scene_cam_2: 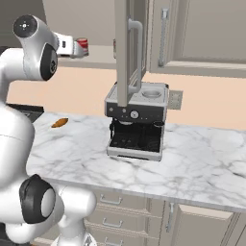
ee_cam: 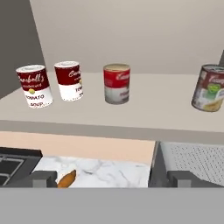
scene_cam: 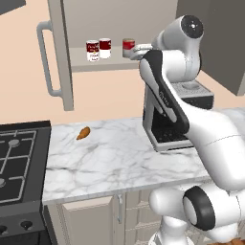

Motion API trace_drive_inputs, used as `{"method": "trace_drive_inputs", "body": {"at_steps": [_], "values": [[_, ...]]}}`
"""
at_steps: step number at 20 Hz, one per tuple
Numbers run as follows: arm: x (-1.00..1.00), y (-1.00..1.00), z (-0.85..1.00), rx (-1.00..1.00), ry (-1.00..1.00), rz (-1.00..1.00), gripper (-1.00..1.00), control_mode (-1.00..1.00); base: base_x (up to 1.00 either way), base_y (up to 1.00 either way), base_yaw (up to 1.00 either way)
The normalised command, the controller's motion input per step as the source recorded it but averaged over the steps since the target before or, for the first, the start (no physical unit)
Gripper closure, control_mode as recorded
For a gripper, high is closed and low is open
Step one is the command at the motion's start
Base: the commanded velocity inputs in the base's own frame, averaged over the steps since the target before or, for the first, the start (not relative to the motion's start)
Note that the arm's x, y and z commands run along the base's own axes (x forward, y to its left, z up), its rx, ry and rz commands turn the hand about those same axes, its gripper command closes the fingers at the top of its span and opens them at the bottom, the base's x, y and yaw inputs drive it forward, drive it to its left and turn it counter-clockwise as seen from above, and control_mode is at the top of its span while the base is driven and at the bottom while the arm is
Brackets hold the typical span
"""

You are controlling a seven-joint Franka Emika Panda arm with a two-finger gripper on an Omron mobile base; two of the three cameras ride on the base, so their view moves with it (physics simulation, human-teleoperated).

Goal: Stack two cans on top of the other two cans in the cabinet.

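Note:
Four cans stand upright on the shelf (ee_cam: pixel 144 116) of the open cabinet (scene_cam: pixel 100 64). Two red-and-white cans (ee_cam: pixel 34 86) (ee_cam: pixel 70 81) stand close together at the left, also seen from the left base (scene_cam: pixel 93 50) (scene_cam: pixel 105 48). A third red-and-white can (ee_cam: pixel 117 84) (scene_cam: pixel 128 48) (scene_cam_2: pixel 82 45) stands alone in the middle. A greenish-yellow labelled can (ee_cam: pixel 210 88) is at the far right. My gripper (ee_cam: pixel 111 181) (scene_cam: pixel 136 51) hovers open in front of the shelf edge, near the middle can, with nothing between its fingers. None of the cans is stacked.
The cabinet door (scene_cam: pixel 60 57) with its long bar handle swings out at the left, and a second door at the right. Below, a coffee machine (scene_cam: pixel 177 119) (scene_cam_2: pixel 137 125) and an orange carrot-like thing (scene_cam: pixel 83 133) (ee_cam: pixel 66 179) sit on the marble counter (scene_cam: pixel 119 162). A stove (scene_cam: pixel 19 158) is left.

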Motion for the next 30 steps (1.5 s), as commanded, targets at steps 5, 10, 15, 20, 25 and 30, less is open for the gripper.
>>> {"method": "trace_drive_inputs", "body": {"at_steps": [5, 10, 15, 20, 25, 30], "values": [[0.47, 0.03, -0.01, -0.08, 0.0, 0.05, -1.0, -1.0, 0.0, 0.0, 0.0], [0.46, 0.07, -0.11, -0.01, 0.03, 0.0, -1.0, -1.0, 0.0, 0.0, 0.0], [0.46, 0.03, -0.07, 0.0, 0.01, 0.0, -1.0, -1.0, 0.0, 0.0, 0.0], [0.46, 0.0, -0.03, 0.0, 0.02, 0.0, -1.0, -1.0, 0.0, 0.0, 0.0], [0.42, 0.04, -0.02, 0.0, 0.0, 0.0, -1.0, -1.0, 0.0, 0.0, 0.0], [0.43, 0.08, -0.07, 0.0, 0.05, 0.0, -1.0, -1.0, 0.0, 0.0, 0.0]]}}
